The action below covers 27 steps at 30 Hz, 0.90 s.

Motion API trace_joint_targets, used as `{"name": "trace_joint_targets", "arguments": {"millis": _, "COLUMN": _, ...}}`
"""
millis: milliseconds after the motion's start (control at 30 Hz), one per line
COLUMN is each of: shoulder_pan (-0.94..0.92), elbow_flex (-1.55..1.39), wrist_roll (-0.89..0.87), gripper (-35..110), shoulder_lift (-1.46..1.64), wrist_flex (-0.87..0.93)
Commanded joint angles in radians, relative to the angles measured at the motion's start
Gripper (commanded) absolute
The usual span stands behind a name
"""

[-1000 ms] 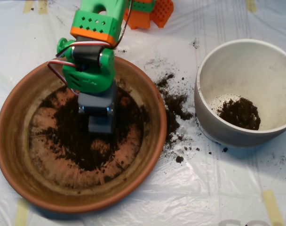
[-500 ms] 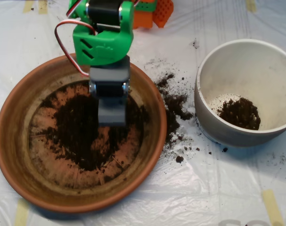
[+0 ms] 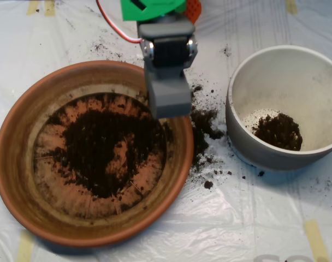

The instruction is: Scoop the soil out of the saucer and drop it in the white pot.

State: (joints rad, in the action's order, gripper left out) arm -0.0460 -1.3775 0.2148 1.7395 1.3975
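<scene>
Scoop (image 3: 169, 101) risen rightward; soil-strewn plastic sheet (image 3: 220, 218)

The saucer (image 3: 24, 180) is sitting left of the white pot (image 3: 248, 147) on the table (image 3: 253, 218), soil (image 3: 108, 147) lying in both and spilled between them, the scoop (image 3: 167, 98) hanging over the saucer's upper right rim

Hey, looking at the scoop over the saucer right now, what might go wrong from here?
1. Soil could drop short: the scoop hangs over the saucer's right rim, with plastic sheet between it and the white pot.
2. Spilled soil already lies on that gap, so earlier transfers likely leaked there.
3. Much soil in the saucer is thinly spread, so later scoops may pick up little.
</scene>
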Motion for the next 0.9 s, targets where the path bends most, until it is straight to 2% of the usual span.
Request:
{"name": "trace_joint_targets", "arguments": {"millis": 0, "shoulder_pan": 0.054, "elbow_flex": 0.169, "wrist_roll": 0.005, "gripper": -1, "shoulder_lift": 0.092, "wrist_flex": 0.063}}
{"name": "trace_joint_targets", "arguments": {"millis": 267, "shoulder_pan": 0.262, "elbow_flex": 0.379, "wrist_roll": -0.014, "gripper": -1, "shoulder_lift": -0.026, "wrist_flex": 0.161}}
{"name": "trace_joint_targets", "arguments": {"millis": 567, "shoulder_pan": 0.463, "elbow_flex": 0.39, "wrist_roll": -0.031, "gripper": 0, "shoulder_lift": -0.087, "wrist_flex": 0.149}}
{"name": "trace_joint_targets", "arguments": {"millis": 700, "shoulder_pan": 0.518, "elbow_flex": 0.39, "wrist_roll": -0.029, "gripper": 1, "shoulder_lift": -0.124, "wrist_flex": 0.138}}
{"name": "trace_joint_targets", "arguments": {"millis": 767, "shoulder_pan": 0.523, "elbow_flex": 0.39, "wrist_roll": -0.058, "gripper": 7, "shoulder_lift": -0.153, "wrist_flex": 0.14}}
{"name": "trace_joint_targets", "arguments": {"millis": 867, "shoulder_pan": 0.52, "elbow_flex": 0.385, "wrist_roll": -0.069, "gripper": 9, "shoulder_lift": -0.181, "wrist_flex": 0.141}}
